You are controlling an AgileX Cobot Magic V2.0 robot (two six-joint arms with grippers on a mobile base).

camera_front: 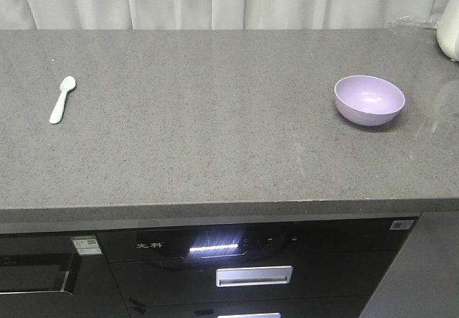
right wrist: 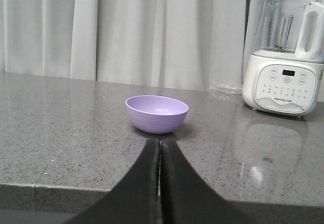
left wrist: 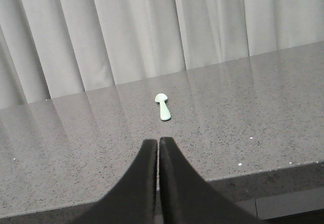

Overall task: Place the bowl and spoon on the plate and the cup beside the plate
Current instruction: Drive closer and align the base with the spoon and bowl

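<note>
**Positions.** The spoon lies flat on the worktop at far left, head pointing away and handle toward the near edge. The bowl stands upright and empty at the right, well apart from the spoon. A blender stands at the far right corner. Plate and cup appear in no view.

**Claws.** The left claw has its fingers pressed together, holds nothing, and is lined up with the spoon from the near edge. The right claw is likewise closed to a slit, empty, and lined up with the bowl.

**Handling (judged).** Both items look like light, rigid plastic.
- Bowl: the glossy curved wall is probably slippery. Pinch the rim, one finger inside and one outside.
- Spoon: it sits low. Take the thick handle across its width, near the middle, and expect it to skid on the smooth worktop.
</note>
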